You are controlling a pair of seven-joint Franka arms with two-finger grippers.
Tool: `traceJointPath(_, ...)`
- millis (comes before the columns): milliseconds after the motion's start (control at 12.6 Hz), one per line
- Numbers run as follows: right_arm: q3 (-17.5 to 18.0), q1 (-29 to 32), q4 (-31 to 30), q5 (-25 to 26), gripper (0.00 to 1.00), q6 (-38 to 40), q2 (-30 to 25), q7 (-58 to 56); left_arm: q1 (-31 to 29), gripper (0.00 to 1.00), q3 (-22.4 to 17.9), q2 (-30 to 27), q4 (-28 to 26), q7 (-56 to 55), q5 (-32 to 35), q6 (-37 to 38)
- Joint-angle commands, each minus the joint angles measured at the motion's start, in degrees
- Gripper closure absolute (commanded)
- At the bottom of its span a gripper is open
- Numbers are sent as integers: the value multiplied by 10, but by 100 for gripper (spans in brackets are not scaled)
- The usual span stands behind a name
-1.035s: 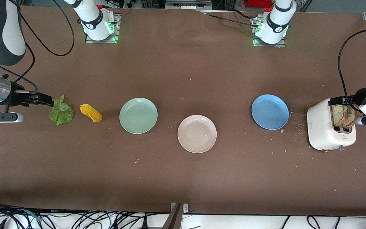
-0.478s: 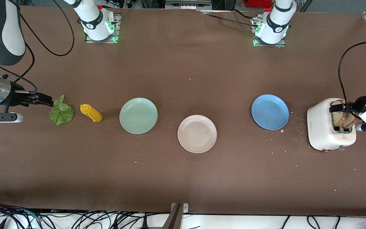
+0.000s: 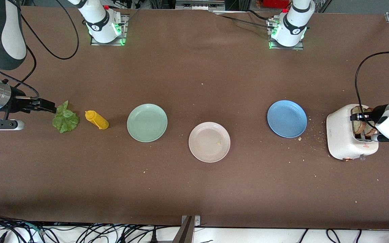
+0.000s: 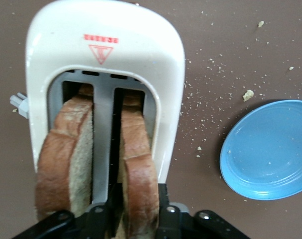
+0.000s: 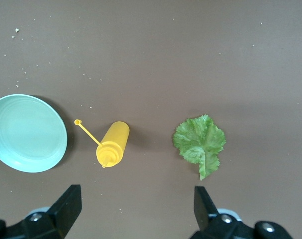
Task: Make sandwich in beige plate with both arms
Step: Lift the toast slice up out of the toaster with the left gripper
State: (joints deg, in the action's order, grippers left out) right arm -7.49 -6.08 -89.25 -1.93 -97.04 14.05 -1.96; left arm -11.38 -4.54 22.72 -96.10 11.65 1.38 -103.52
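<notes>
Two toasted bread slices stand in the white toaster (image 3: 343, 138) at the left arm's end of the table. My left gripper (image 3: 358, 117) reaches over the toaster (image 4: 106, 30) and is closing on the bread slice (image 4: 138, 164) in the slot on the blue plate's side, one finger at each face. The other slice (image 4: 66, 149) stands free in its slot. The beige plate (image 3: 201, 148) sits mid-table with only a crumb on it. A green lettuce leaf (image 3: 65, 119) lies at the right arm's end. My right gripper (image 3: 46, 106) hovers open beside the lettuce (image 5: 200, 142), holding nothing.
A yellow squeeze bottle (image 3: 97, 120) lies between the lettuce and a mint green plate (image 3: 147, 122). A blue plate (image 3: 287, 118) sits between the beige plate and the toaster. Crumbs are scattered around the toaster.
My left gripper has come down over the toaster and is closing on a bread slice. The right arm has not moved.
</notes>
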Motion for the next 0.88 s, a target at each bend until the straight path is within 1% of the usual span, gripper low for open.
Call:
traceJointPath(0,3,5,2,2,0,5,0,-2,-9,100,3,3,23,13,5,20)
traceJointPath(80,3,5,2,2,0,5,0,-2,-10,100,2,2,47,15,5,50)
traceJointPath(239,3,5,2,2,0,5,0,-2,-11,100,2,1,118,15,5,124)
traceJointPath(478,3,5,2,2,0,6,0,-2,-8,100,6,-1,210,16,3,226)
traceJointPath(557,3,5,2,2,0,5,0,-2,-2,100,10,-1,232,17,-4,252)
traceJointPath(637,3,5,2,2,0,5,0,-2,6,100,21,0,236,18,-16,258)
traceJointPath(796,3,5,1,2,0,5,0,-2,19,100,40,14,229,13,-86,257)
